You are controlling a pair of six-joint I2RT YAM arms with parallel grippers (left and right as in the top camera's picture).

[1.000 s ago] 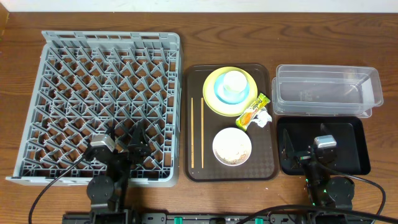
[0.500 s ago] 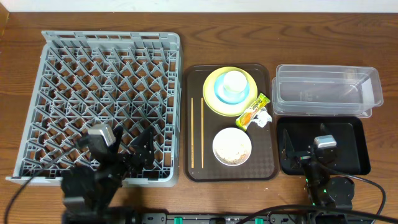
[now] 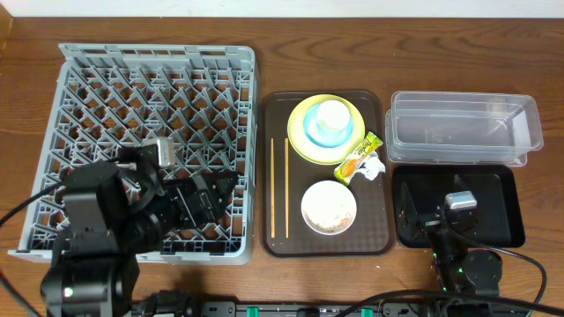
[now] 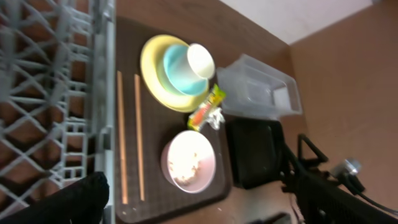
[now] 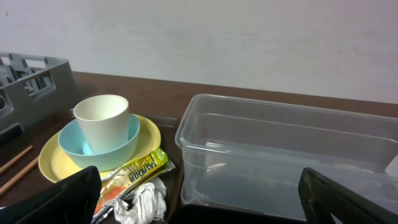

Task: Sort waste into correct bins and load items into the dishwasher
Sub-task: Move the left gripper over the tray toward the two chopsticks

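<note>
left pincer (image 3: 216, 192): released, fingers spread wide, grasping nothing. it hangs over the near right part of the grey dish rack (image 3: 150, 88), pointing toward the brown serving tray (image 3: 379, 238). the rack holds no dishes in the overhead view.

right pincer (image 3: 453, 199): released, fingers spread wide, grasping nothing. it hangs over the shallow black tray (image 3: 507, 224) and faces the clear plastic tub (image 3: 463, 128), which lies just behind the black tray. nothing shows inside the tub.

all task things lie on the serving tray, between the rack and the two bins:
- yellow plate (image 3: 301, 145): far end of the serving tray.
- light blue bowl (image 3: 313, 132): stands on the plate.
- small white cup (image 3: 333, 114): stands upright inside the blue bowl.
- white bowl (image 3: 329, 208): near end of the serving tray, apart from the plate, with whitish rice-like crumbs (image 4: 185, 165) in it.
- two wooden chopsticks (image 3: 286, 187): lie side by side along the left edge of the serving tray, parallel to the rack wall.
- yellow-green snack wrapper (image 3: 361, 154): lies at an angle, touching the right rim of the plate.
- crumpled white scrap (image 3: 374, 166): lies just beside the near end of the wrapper.

the wooden table (image 3: 18, 132) carries the rack, the serving tray and both bins.
</note>
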